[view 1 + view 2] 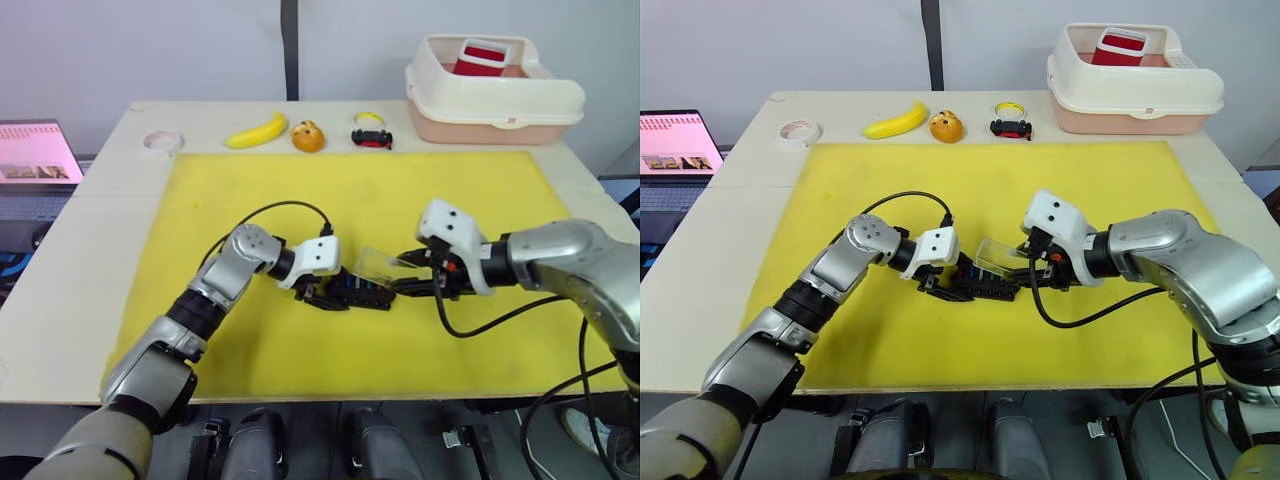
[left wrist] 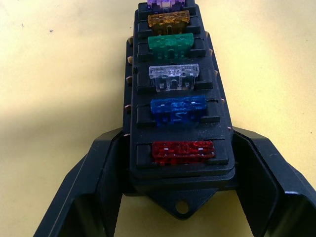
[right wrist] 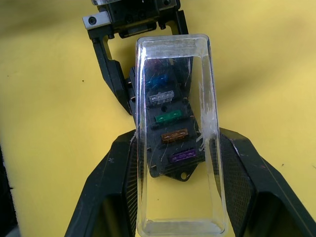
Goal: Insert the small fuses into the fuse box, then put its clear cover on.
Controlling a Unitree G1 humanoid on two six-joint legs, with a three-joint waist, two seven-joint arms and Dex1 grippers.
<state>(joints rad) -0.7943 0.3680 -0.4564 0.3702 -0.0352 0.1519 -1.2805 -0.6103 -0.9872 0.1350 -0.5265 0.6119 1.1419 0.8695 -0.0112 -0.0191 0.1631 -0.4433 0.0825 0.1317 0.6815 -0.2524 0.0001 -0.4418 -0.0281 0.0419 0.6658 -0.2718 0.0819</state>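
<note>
Fuse box lies on the yellow mat near its middle, all six fuses seated in a single row: red, blue, clear-grey, green, amber and purple at the far end. Your left gripper clamps the box at the red-fuse end, one finger on each long side. Your right gripper grips the clear cover by its long walls and holds it tilted above the box's other end, not yet seated. Judged step: lowering the cover, the insertion being done. Risks as you proceed: the cover sits at an angle to the box, so if you push down before levelling it, one edge will likely catch on a fuse top or the box rim and jam or skid. The left fingers flank the very walls the cover must slide over; it may land on them and stay proud at that end. The shell looks slick and thin, so squeezing harder could bow it or make it pop out. Releasing the left hold early would let the light box slide on the mat.
</note>
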